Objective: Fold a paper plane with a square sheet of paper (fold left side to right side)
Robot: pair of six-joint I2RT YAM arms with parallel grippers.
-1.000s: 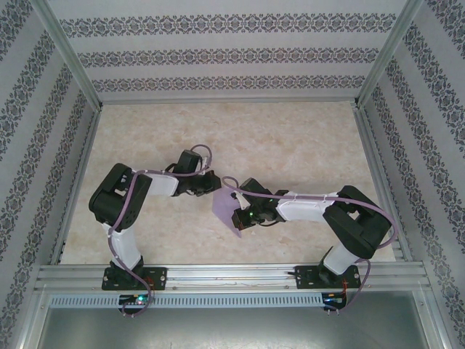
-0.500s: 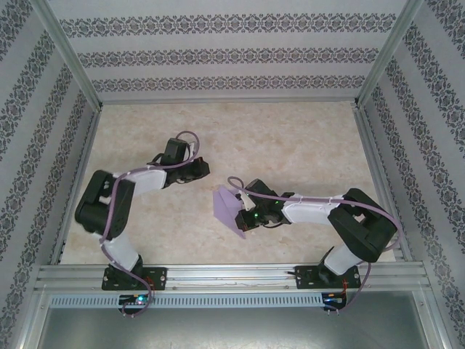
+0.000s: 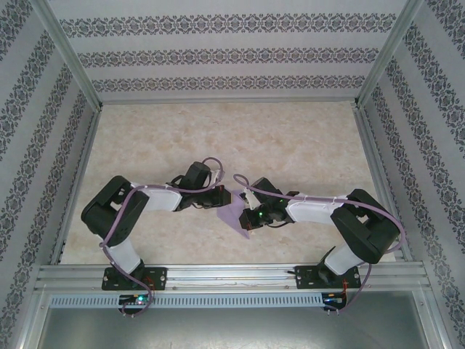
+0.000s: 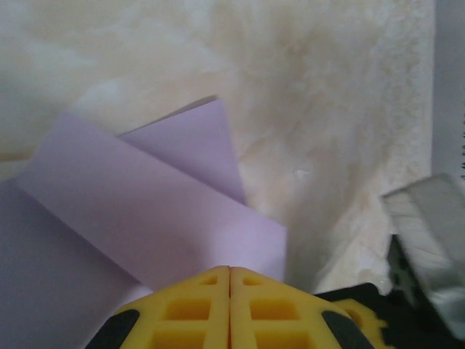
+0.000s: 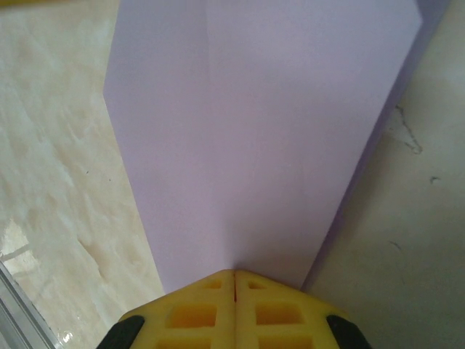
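Observation:
The lavender-purple square sheet of paper (image 3: pixel 234 216) lies between the two arms, partly folded, with one flap overlapping another (image 4: pixel 145 211). My left gripper (image 3: pixel 224 198) is shut, and its yellow tips (image 4: pixel 230 270) rest over the sheet's far part. My right gripper (image 3: pixel 247 227) is also shut. In the right wrist view the paper (image 5: pixel 254 145) spreads out from its closed tips (image 5: pixel 234 273), and a faint centre crease runs toward the seam between them. The paper's right edge casts a shadow on the table.
The marbled beige tabletop (image 3: pixel 290 138) extends far behind the arms. Aluminium rails (image 3: pixel 218 275) border the near edge, and patterned walls enclose the sides. A grey and black part of the right arm (image 4: pixel 429 240) shows at the right in the left wrist view.
The left arm swung away to the left, then came back right, and its gripper now rests on the paper. The right gripper and the paper shifted slightly right.

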